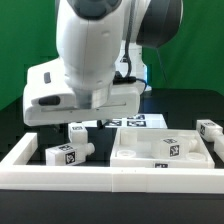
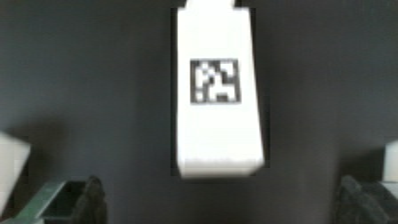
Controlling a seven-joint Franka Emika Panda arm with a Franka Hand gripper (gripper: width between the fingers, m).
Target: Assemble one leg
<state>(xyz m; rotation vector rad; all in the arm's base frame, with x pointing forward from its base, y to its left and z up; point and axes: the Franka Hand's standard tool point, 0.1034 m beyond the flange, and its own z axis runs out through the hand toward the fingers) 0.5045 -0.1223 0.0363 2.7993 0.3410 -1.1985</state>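
Tool [image 2: 214,203], fingers [image 2: 68,202] apart, faces leg [image 2: 222,135] with black-and-white tag [image 2: 215,80].

Exterior frontal, low; wrist downward, close past gripper [image 2: 217,200].

Bright even light, wrist view blurred, grainy

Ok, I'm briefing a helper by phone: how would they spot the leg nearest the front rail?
Start at the white rail border in the foreground. Inside its corner at the exterior view's left lies the leg, a chunky tagged white peg. It alone sits beside that corner; the other pegs lie farther back.
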